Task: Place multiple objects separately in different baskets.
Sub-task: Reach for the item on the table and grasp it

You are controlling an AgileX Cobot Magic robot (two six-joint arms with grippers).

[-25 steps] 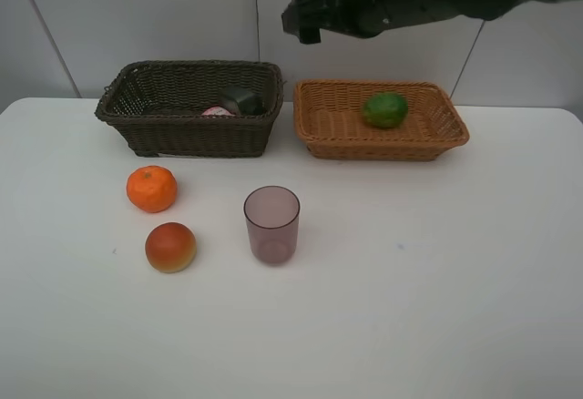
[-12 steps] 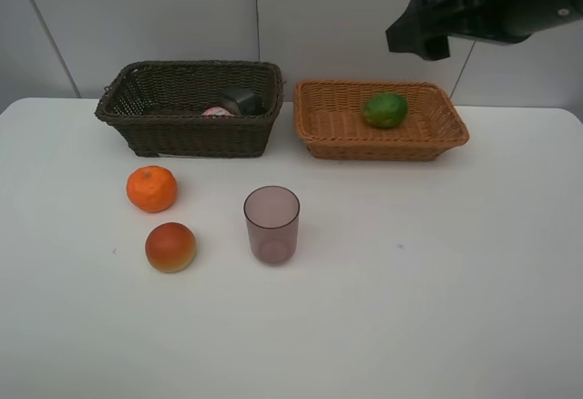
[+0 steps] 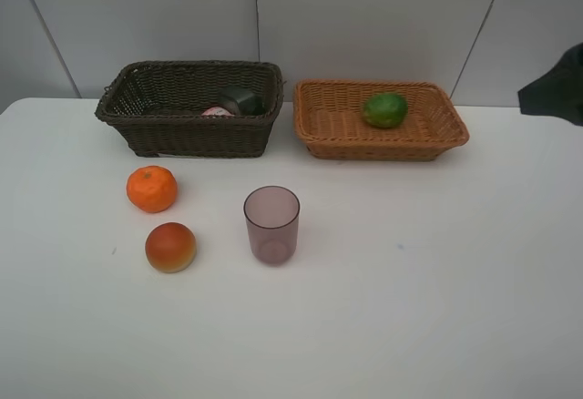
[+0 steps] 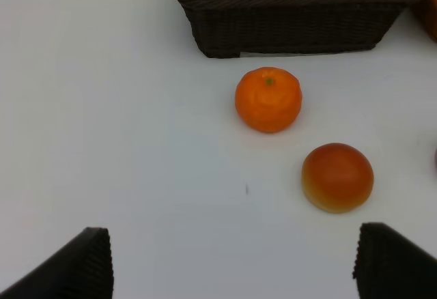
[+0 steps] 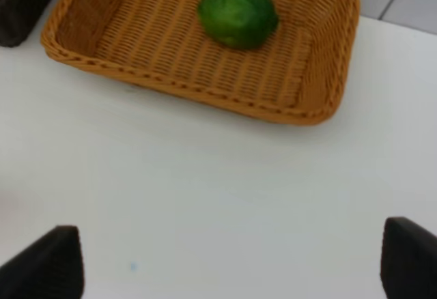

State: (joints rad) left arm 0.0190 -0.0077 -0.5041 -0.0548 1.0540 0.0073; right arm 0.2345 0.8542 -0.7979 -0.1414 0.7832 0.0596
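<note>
White table (image 3: 437, 308) w/ pale grey panelled wall (image 3: 364, 16) behind, thin dark seams, soft even light.

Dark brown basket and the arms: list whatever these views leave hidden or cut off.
- Exterior high: the front wall of the dark brown basket hides all but the tops of a pink-white item and a dark item.
- Left wrist: the frame's edge cuts that basket off.
- Exterior high: right arm cut by the frame edge; left arm absent.
</note>
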